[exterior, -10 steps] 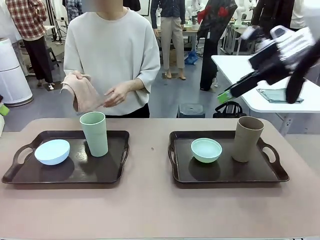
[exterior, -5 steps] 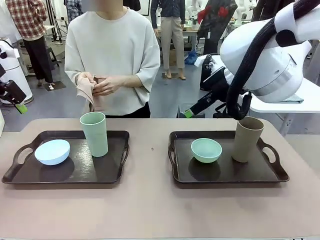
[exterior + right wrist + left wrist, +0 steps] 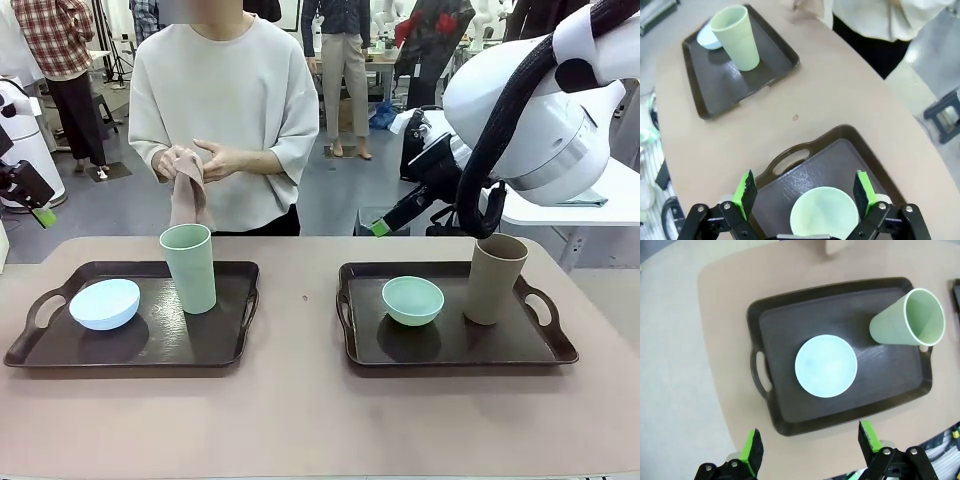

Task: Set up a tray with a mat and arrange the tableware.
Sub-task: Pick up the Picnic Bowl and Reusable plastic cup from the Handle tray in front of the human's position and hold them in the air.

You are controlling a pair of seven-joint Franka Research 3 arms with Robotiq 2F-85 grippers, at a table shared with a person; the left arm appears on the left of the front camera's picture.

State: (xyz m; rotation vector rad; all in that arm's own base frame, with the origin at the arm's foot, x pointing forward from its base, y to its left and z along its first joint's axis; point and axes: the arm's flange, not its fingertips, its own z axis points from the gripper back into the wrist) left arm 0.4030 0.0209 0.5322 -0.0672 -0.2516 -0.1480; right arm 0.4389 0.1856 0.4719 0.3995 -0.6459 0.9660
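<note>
While a person (image 3: 225, 100) holds a cloth (image 3: 188, 200), two trays (image 3: 150, 345) (image 3: 450, 345), two bowls (image 3: 104, 303) (image 3: 412, 299), two cups (image 3: 189, 267) (image 3: 494, 277)

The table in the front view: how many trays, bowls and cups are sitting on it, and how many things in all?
Trays: 2, the left tray and the right tray
Bowls: 2, the pale blue bowl and the mint green bowl
Cups: 2, the light green cup and the tan cup
Total: 6
</note>
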